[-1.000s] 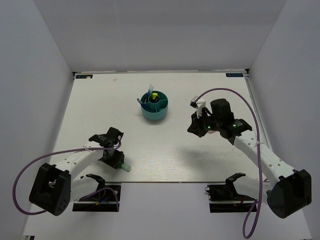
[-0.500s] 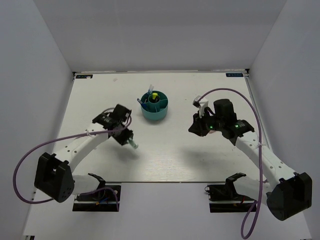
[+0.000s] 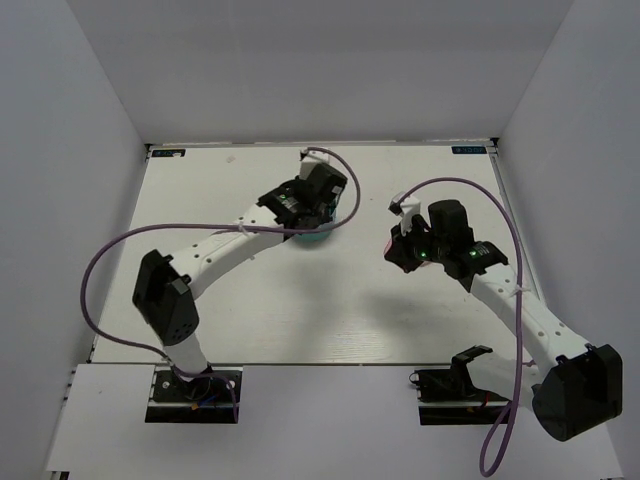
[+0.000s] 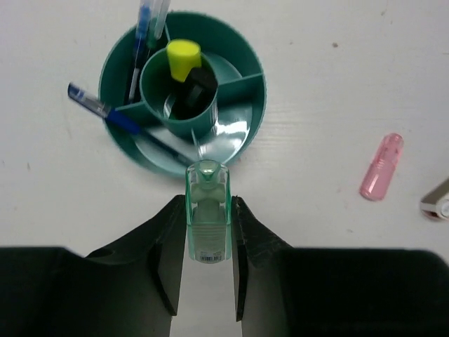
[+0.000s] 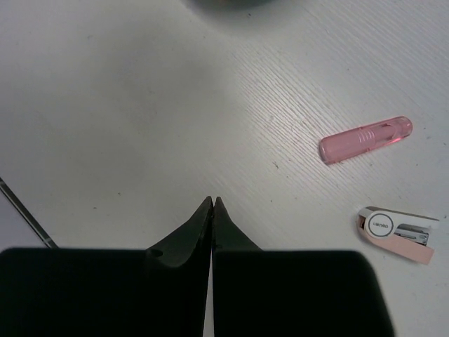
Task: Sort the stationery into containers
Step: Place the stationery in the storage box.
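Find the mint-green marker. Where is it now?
In the left wrist view, the mint-green marker is clamped in the left gripper, its tip at the near rim of the teal organizer.

The top camera looks down from above and behind the arm bases, far enough back to take in the whole white table [image 3: 300,310] and the walls around it. The left wrist camera points down at a slant past the left gripper [image 4: 208,203], which is clamped on a mint-green marker [image 4: 208,232], close above the teal organizer [image 4: 242,70]. The right wrist camera hangs low over bare tabletop, looking past the pinched-together right gripper [image 5: 212,200]. Both wrist views share a pink highlighter [image 5: 365,140] and a small stapler [image 5: 398,234] lying on the table
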You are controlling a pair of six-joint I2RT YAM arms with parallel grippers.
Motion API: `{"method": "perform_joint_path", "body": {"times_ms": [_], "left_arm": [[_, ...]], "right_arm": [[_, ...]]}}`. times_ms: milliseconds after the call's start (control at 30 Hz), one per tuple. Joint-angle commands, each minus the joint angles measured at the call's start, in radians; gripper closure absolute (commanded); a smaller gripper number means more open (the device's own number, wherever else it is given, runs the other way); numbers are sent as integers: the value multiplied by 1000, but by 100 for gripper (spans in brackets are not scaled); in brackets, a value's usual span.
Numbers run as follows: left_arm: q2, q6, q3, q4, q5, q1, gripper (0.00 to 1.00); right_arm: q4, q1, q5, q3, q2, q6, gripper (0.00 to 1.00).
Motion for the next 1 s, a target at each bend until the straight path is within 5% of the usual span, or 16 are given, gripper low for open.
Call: {"method": "perform_joint_path", "body": {"times_ms": [0,400,967], "left_arm": [[31,145,30,197,-263,-64,100],[186,272,15,505,-553,-103,100],[268,139,-29,554,-566,-98,100]], "right_arm": [[41,-6,53,-6,-9,-6,100],[58,-24,98,-18,-8,5,100],[55,-57,107,-18,-11,11,100]]}}
